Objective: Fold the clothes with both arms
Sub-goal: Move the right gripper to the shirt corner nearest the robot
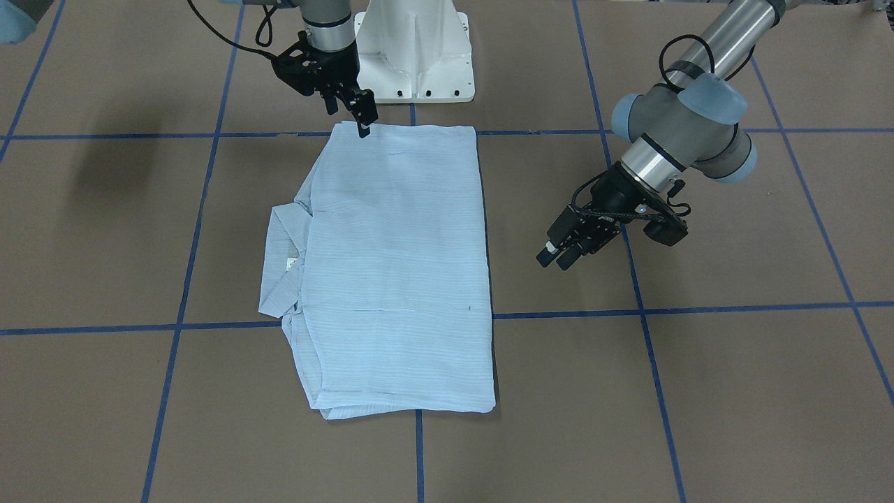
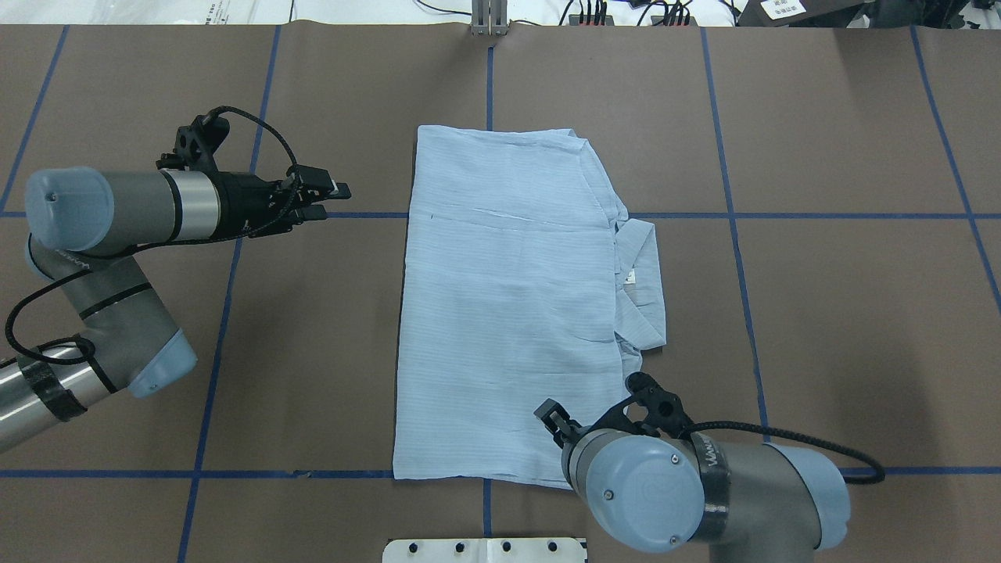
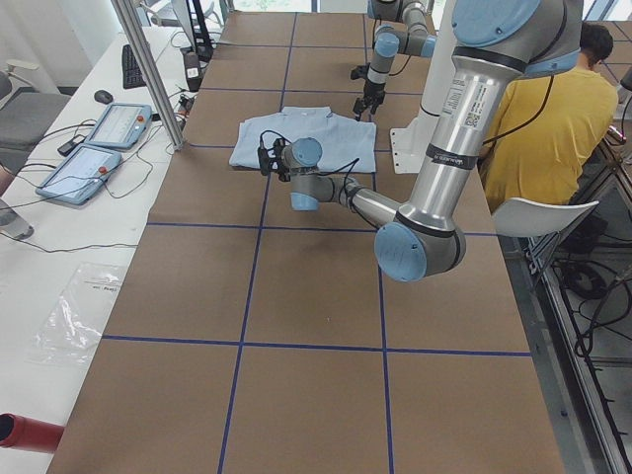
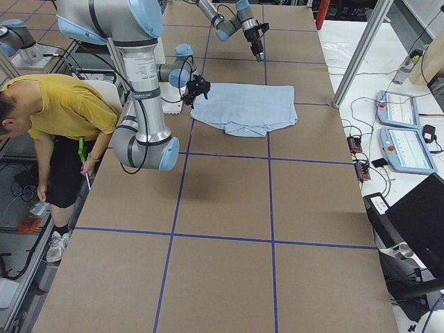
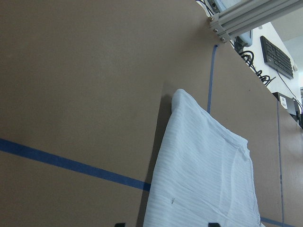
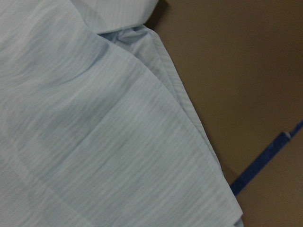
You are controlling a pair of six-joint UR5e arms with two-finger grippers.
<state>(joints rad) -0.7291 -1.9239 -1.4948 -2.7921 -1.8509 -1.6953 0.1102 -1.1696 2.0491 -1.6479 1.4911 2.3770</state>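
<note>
Left gripper (image 1: 557, 256) has its fingers apart and holds nothing. From the front, it hangs over bare table (image 1: 733, 363), near the shirt (image 1: 398, 265) but not touching it. Right gripper (image 1: 353, 112) is at the shirt's corner by the white base (image 1: 415, 56). Its fingers look parted, and one tip is right at the cloth edge. The shirt lies flat, folded into a long shape, with its collar (image 1: 283, 258) poking out on the right arm's side.

From above, the left gripper points at the shirt's long straight edge, with brown table between them. Blue tape lines (image 2: 227, 328) cross the table, and there is open room on every side. The right arm's big joint (image 2: 641, 493) covers the near corner.

From the sides, a person in yellow (image 3: 553, 128) stands by the robot, and two tablets (image 3: 99, 143) lie on a white bench.

The left wrist view shows the shirt's far corner ahead. The right wrist view shows folded cloth edges close up.
</note>
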